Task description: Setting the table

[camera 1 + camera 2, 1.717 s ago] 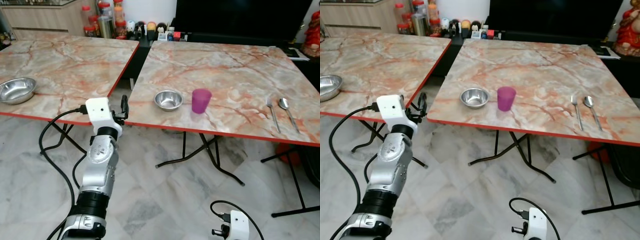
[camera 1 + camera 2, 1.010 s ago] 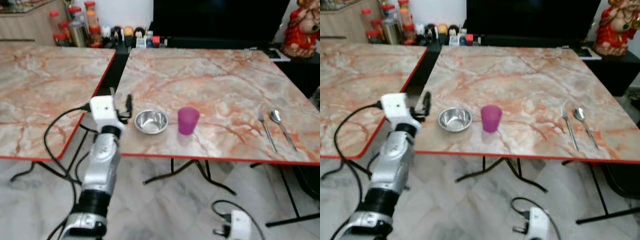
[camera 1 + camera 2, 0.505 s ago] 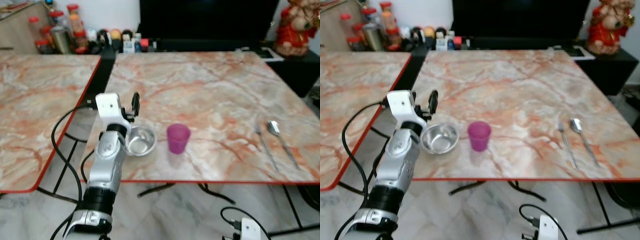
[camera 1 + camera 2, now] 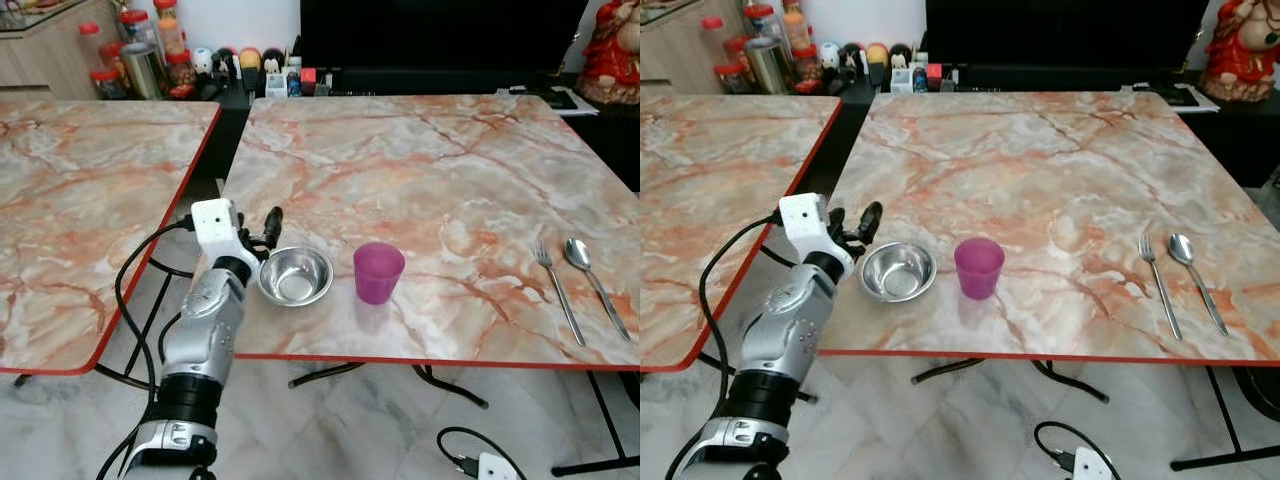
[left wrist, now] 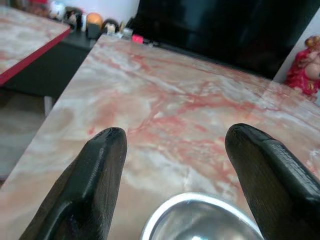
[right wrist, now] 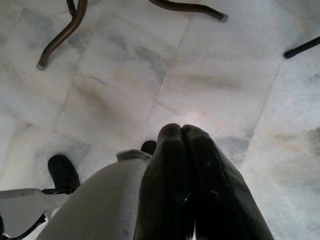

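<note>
a steel bowl [image 4: 295,276] sits near the front edge of the marble table [image 4: 440,160], toward its left corner. just to its right, close but apart, stands a purple cup [image 4: 379,272], upright and open at the top. well off to the right on the same table lie a fork [image 4: 558,293] and a spoon [image 4: 596,278], side by side and roughly parallel, their heads pointing away from the robot, the spoon on the outer side.

the left gripper [image 4: 262,236] is raised at the table's left front corner, just beside the bowl's left rim. in the left wrist view its two black fingers [image 5: 90,186] stand wide apart, with the bowl's rim [image 5: 200,220] low between them and nothing clamped; whether a finger touches the bowl cannot be told. a black cable [image 4: 135,290] loops from the wrist down along the silver arm.

the right gripper [image 6: 187,185] hangs low by the floor, its fingers pressed together and empty, over pale marble tiles [image 6: 125,85] with black table feet [image 6: 65,35] nearby.

a second marble table [image 4: 90,200] with a red edge stands to the left, a narrow gap between the two. behind the tables are jars [image 4: 150,45] and small items on a dark shelf, a large black screen [image 4: 440,35], and a red figurine [image 4: 615,50] at the far right.
</note>
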You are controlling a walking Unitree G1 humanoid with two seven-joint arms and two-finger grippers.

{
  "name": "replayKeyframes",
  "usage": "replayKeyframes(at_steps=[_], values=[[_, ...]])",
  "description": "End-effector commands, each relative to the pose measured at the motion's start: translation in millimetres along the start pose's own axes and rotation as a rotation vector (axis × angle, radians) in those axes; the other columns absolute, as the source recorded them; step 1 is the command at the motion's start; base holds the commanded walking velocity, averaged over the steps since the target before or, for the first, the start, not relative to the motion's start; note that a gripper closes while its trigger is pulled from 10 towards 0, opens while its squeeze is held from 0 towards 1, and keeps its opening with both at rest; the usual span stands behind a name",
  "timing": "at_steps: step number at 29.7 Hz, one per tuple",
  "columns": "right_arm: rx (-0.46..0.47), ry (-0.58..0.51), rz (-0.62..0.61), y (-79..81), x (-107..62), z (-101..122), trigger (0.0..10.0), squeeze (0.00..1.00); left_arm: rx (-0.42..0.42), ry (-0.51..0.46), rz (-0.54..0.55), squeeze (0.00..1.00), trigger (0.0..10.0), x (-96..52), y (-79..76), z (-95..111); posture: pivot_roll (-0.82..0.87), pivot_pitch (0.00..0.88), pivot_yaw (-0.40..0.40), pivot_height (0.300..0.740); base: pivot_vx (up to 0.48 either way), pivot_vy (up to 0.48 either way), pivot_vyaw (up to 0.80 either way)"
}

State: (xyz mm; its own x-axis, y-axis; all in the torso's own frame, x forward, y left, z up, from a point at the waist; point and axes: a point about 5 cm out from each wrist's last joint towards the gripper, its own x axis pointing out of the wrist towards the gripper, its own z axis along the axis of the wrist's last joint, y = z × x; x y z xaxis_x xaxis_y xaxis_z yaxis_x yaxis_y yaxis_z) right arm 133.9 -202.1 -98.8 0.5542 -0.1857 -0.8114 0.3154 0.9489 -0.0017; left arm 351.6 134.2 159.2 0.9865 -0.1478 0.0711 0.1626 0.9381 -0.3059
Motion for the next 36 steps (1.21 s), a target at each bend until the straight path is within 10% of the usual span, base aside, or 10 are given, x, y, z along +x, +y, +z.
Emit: replayKeyframes(at_steps=[1, 6, 36], values=[[0.016, 0.001, -0.010, -0.9, -0.8, -2.2, 10.0, 0.00, 0.001, 0.045, -0.011, 0.00, 10.0, 4.1, -1.1, -1.6, -0.02, 0.065, 0.023, 0.740, 0.000, 0.000, 0.00], [0.025, 0.006, -0.011, 0.4, -1.7, -5.3, 10.0, 0.00, 0.044, 0.221, -0.094, 0.00, 10.0, 7.8, -8.9, -21.3, -0.02, 0.057, 0.034, 0.740, 0.000, 0.000, 0.00], [0.050, 0.006, -0.010, 3.3, -1.2, -4.4, 10.0, 0.00, 0.064, 0.440, 0.013, 0.00, 10.0, 13.7, 3.0, -39.2, -0.03, 0.026, 0.047, 0.740, 0.000, 0.000, 0.00]])
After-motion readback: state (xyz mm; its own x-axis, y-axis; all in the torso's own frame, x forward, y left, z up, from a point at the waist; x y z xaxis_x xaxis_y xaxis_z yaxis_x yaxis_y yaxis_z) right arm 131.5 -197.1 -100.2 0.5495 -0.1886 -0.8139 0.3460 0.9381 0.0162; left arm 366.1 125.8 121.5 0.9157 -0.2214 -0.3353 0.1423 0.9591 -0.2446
